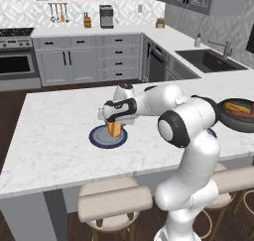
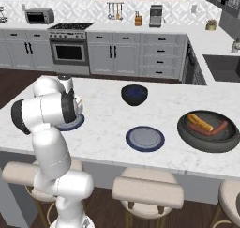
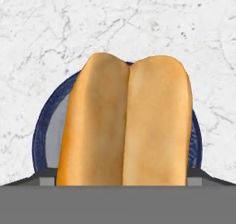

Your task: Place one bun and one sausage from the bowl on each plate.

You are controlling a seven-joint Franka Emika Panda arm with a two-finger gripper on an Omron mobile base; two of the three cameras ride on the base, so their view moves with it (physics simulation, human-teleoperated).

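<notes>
A grey-cabinet kitchen with a stove and sink stands behind the white marble island bench (image 1: 54,131) where the work goes on. The robot's hand (image 1: 115,128) hangs over the nearer flat round plate with a navy rim and pale grey centre (image 1: 101,138), clamped on a golden split hot-dog bun (image 1: 114,129) that dangles end-down just above it. From the hand view the bun (image 3: 126,121) covers most of the plate (image 3: 46,131), whose rim peeks out at 9 and 3 o'clock, so the aim looks centred.

The second matching plate (image 2: 145,138) sits bare near the middle of the bench in the right base view. At 3 o'clock from it is the wide, shallow dark grey-black bowl (image 2: 208,145), holding another bun (image 2: 200,123) and a reddish sausage (image 2: 217,128); a smaller deep dark-blue bowl (image 2: 134,95) lies at 12 o'clock.

The step, as I judge it, is setting the bun down. Lower until its bottom end touches the pale centre, tilt it to lie flat, and only then release, since an upright bun let go from height would topple and could roll off the rim. Leave space alongside for the sausage.
</notes>
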